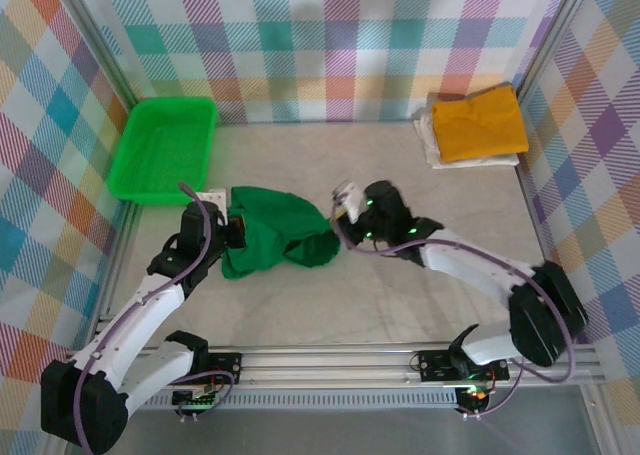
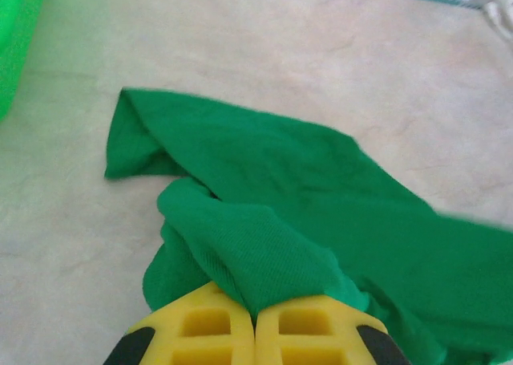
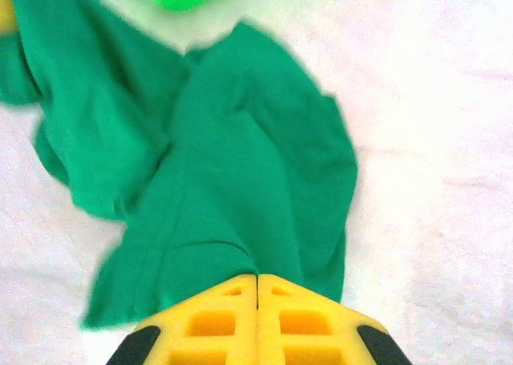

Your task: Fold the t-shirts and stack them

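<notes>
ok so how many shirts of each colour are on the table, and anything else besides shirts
green t-shirt: 1
mustard yellow t-shirt: 1
white t-shirt, under the yellow one: 1
green mesh basket: 1
total: 4

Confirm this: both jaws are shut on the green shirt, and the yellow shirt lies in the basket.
Wrong place: the yellow shirt lies on the white shirt at the far right, not in the basket, as the top view shows. Both jaws are shut on the green shirt.
</notes>
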Controlling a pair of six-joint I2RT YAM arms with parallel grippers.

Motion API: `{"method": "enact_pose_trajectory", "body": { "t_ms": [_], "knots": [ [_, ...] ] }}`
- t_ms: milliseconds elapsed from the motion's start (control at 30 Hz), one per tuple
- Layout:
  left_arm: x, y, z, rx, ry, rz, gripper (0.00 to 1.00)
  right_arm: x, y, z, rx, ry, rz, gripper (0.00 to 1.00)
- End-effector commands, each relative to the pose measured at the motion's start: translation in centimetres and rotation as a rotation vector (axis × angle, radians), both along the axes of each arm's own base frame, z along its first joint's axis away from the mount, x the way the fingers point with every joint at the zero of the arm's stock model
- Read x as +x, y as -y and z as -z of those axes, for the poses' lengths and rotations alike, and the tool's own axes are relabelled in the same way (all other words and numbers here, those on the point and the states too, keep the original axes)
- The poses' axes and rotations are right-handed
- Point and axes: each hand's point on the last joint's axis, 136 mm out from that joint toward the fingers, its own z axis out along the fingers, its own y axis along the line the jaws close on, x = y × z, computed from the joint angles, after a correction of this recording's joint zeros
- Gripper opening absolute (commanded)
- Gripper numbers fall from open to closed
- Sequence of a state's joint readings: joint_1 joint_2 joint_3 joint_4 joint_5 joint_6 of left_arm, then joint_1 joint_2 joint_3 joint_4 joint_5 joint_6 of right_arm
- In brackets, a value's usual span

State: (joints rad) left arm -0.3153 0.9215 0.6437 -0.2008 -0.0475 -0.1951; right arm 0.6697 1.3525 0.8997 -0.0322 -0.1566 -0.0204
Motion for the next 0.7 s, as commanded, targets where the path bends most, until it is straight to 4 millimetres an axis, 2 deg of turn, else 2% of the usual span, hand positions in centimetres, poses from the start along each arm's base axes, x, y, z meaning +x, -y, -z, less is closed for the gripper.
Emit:
{"method": "enact_pose_trajectory", "body": {
  "t_ms": [0,67,167,233,300,367,433,467,533,667],
  "knots": [
    [0.4,1.6,-2.8,-0.030,0.120,0.111,0.01,-1.3,1.2,-1.8,0.131,-0.222,0.003,0.00],
    [0.5,2.1,-2.9,-0.026,0.115,0.140,0.00,-1.9,1.5,-1.6,0.099,-0.229,-0.017,0.00],
    [0.7,2.7,-2.5,-0.027,0.089,0.173,0.00,-0.9,2.6,0.0,0.086,-0.282,0.068,0.00],
    [0.8,3.1,-2.1,-0.047,0.068,0.181,0.37,0.5,4.2,1.3,0.102,-0.344,0.178,0.00],
    [0.5,3.6,-1.3,-0.061,0.034,0.209,0.38,2.0,6.5,2.4,0.135,-0.390,0.311,0.00],
    [0.2,3.4,-0.7,-0.069,0.025,0.198,0.45,3.1,9.2,3.9,0.138,-0.428,0.457,0.00],
    [-0.1,3.0,-0.3,-0.065,0.024,0.176,0.32,3.8,12.4,5.4,0.128,-0.481,0.608,0.00],
    [-0.3,2.5,0.0,-0.061,0.024,0.152,0.29,3.9,13.8,6.1,0.127,-0.505,0.672,0.00],
    [-0.6,1.8,0.8,-0.052,0.017,0.117,0.31,3.7,16.1,7.5,0.111,-0.552,0.782,0.00],
    [-0.5,2.1,1.6,-0.038,-0.018,0.134,0.65,3.1,19.5,9.7,0.069,-0.622,0.941,0.00]
  ]
}}
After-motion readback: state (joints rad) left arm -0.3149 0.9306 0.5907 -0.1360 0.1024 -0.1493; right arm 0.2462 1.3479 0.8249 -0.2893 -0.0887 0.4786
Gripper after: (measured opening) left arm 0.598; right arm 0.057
